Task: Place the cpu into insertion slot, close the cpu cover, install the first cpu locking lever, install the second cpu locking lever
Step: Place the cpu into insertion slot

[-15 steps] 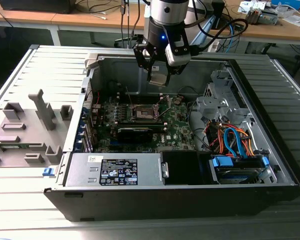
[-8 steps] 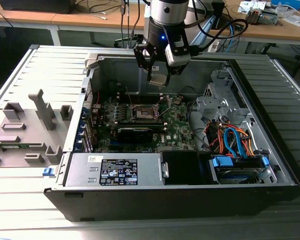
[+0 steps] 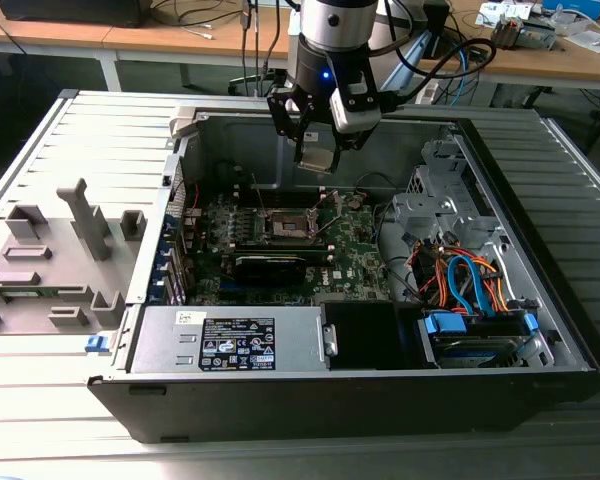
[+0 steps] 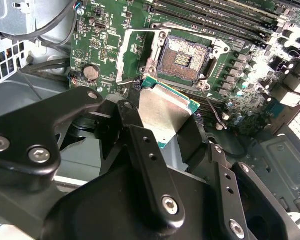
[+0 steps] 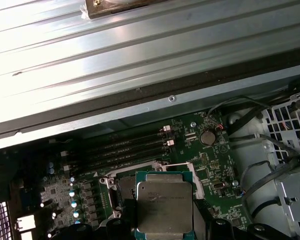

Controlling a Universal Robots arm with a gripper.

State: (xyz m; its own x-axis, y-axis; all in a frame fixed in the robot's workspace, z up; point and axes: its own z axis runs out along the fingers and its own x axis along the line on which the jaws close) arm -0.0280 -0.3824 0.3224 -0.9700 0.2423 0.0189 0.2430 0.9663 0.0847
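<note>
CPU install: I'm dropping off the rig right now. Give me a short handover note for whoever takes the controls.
State of the tool: shut on the small square silvery-topped cpu, held in the air over the green motherboard.
The square dark insertion slot is empty with its contacts exposed. The chip is close to it, not in it.
The thin silver cpu cover, a windowed frame, is swung open beside the slot.
Done: chip picked up.
Left: seating it, closing the cover, both lever steps.
</note>
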